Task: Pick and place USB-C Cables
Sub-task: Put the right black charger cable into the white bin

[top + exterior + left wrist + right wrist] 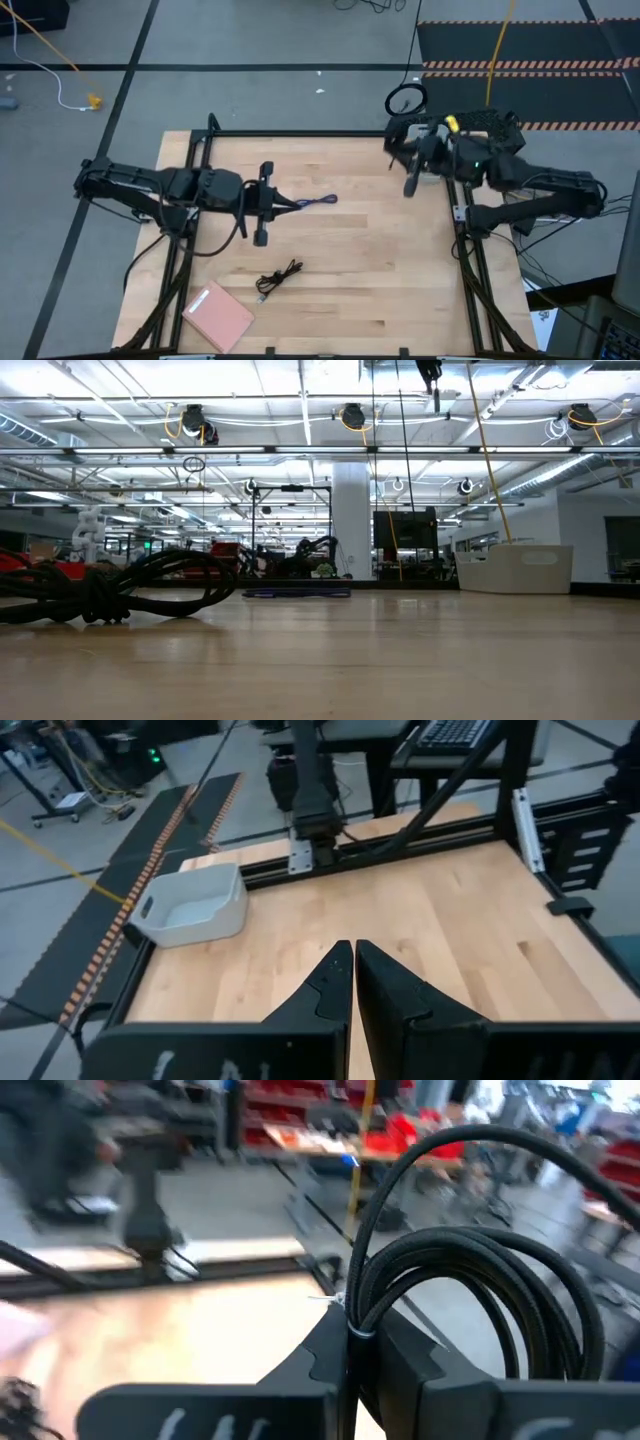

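The right fingers are clenching on the black coiled cable. They are gripping it at the point where a small tie is binding the loops, and the rest of the coil is standing up and out beyond the fingertips, clear of the counter. In my judgement the step in hand is carrying this cable to the white bin, which is sitting at the counter's edge near these fingers. To do this well, the fingers should be staying firmly closed on the tied point, so the loops are not slipping. The coil should be travelling high enough that its hanging part is not catching the bin's wall. The fingers should be opening only when the whole coil is hanging over the inside of the bin, because a springy loop can be resting on the rim and falling outside. The left fingers are pressed together and are holding nothing, waiting high over the counter. The blue-purple cable is lying just ahead of their tips. The second black cable is lying off to their side, well apart, and the pink pad is lying further out beyond it.
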Controlling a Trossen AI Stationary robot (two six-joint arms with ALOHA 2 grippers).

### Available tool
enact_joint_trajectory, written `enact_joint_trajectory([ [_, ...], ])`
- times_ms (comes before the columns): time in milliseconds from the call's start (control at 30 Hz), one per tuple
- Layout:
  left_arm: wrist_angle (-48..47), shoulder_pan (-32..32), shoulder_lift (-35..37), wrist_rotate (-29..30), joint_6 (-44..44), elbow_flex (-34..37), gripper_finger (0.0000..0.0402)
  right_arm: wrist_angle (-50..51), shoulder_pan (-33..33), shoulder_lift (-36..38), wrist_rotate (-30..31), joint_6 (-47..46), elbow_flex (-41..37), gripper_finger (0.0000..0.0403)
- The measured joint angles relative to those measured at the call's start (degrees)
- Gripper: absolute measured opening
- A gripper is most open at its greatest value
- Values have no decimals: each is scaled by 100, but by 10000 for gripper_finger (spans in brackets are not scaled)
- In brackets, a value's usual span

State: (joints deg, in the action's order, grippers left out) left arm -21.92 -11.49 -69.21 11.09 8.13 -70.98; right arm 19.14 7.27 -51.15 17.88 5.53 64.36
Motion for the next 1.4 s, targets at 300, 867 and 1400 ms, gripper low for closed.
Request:
enact_joint_trajectory([
  [300,17,-358,-37,390,-79,0,21,2224,1059,-820,11,27,1843,20],
  [867,-119,-403,-37,444,-146,0,21,5735,3003,-2904,-676,348,4018,20],
  [1400,-198,-403,-37,444,-236,0,21,7096,4523,-4227,-1068,856,4122,20],
])
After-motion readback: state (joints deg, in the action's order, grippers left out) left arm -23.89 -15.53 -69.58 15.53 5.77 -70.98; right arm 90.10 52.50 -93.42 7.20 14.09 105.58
